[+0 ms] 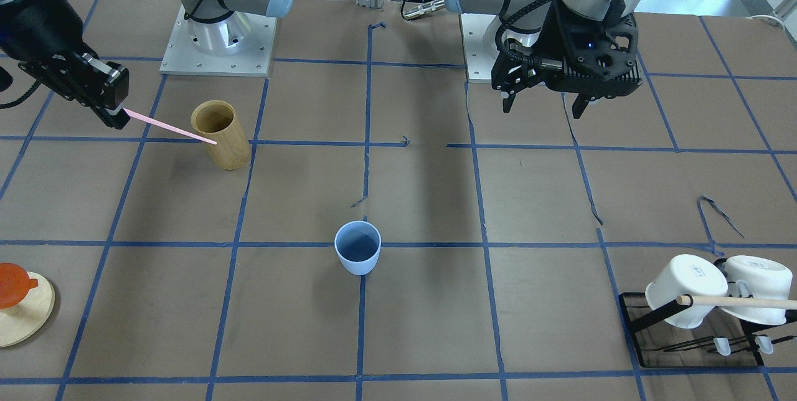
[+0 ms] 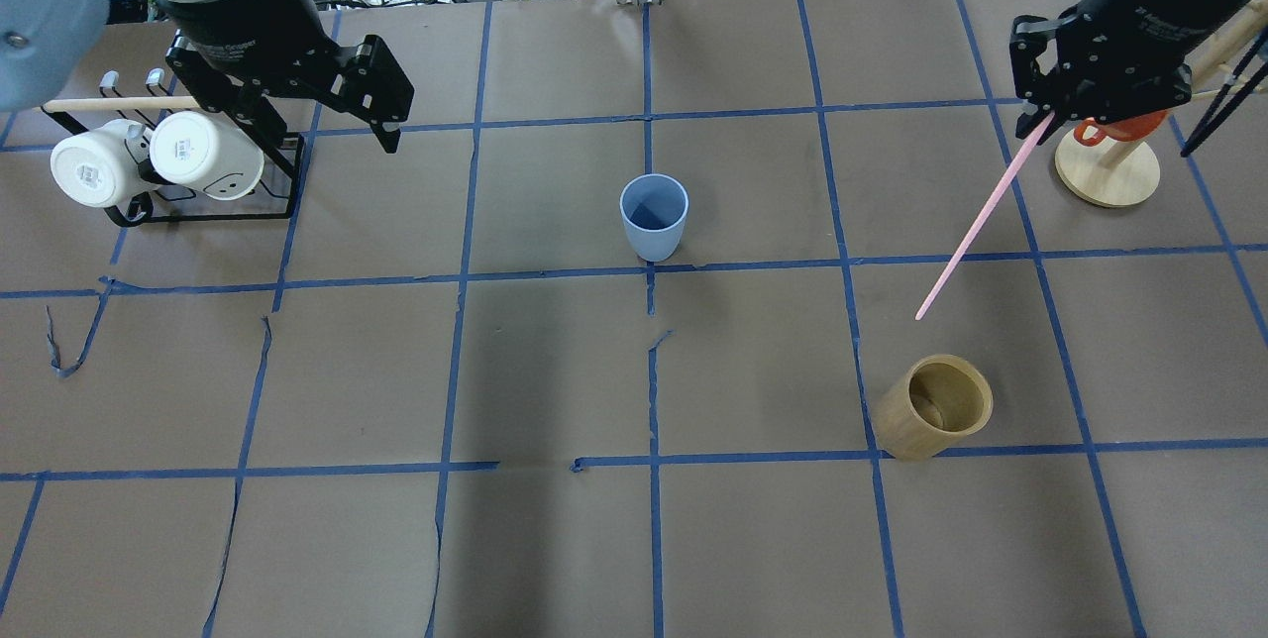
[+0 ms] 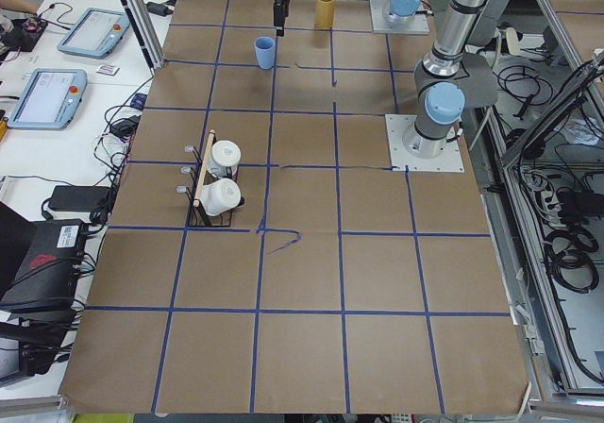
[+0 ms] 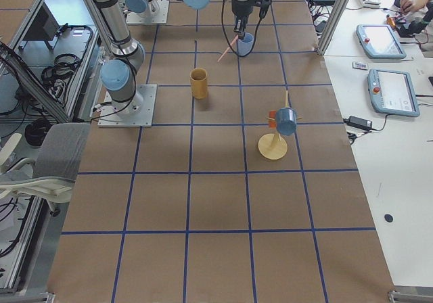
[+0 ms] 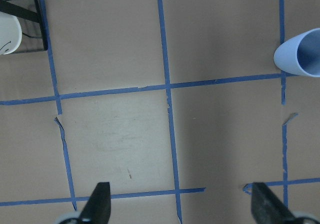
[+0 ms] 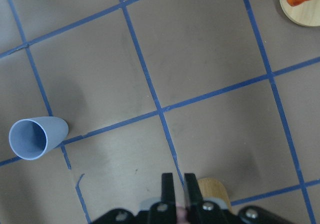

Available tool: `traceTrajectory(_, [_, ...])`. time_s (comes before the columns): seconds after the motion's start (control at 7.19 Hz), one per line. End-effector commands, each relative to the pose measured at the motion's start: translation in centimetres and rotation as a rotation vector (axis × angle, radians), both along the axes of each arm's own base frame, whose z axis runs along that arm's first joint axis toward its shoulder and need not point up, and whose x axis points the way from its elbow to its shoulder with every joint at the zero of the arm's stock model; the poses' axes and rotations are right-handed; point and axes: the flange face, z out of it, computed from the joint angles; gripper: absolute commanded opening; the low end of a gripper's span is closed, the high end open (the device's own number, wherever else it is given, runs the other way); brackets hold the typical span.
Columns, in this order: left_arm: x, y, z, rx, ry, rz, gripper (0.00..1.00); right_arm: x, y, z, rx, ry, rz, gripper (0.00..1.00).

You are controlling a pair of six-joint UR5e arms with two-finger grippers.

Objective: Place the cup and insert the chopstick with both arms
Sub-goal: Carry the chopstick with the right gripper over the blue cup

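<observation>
The light blue cup stands upright and empty near the table's middle, also in the overhead view and both wrist views. My right gripper is shut on one end of the pink chopstick. It holds the stick in the air, slanting down toward the robot's side, well to the right of the cup. The stick's free tip hangs near the bamboo cylinder. My left gripper is open and empty, raised above the table left of the cup.
A tan bamboo cylinder stands on the right half. A black rack with two white mugs and a wooden rod sits at the far left. A round wooden stand with an orange piece sits at the far right.
</observation>
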Motion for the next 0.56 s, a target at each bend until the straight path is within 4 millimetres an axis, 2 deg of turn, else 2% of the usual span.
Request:
traceTrajectory(0.0, [-0.1,0.0,0.0,0.001,0.000,-0.003,1.00,6.3,-1.7,1.3,-0.154,0.043,0.115,0.00])
traceTrajectory(0.14, [-0.1,0.1,0.1,-0.001,0.000,-0.001,1.00,9.2,-2.5,1.0,-0.225,0.064,0.167,0.00])
traceTrajectory(0.42, [-0.1,0.3,0.2,-0.004,0.000,-0.003,1.00,17.7,-2.3,0.4,-0.360,0.119,0.288,0.00])
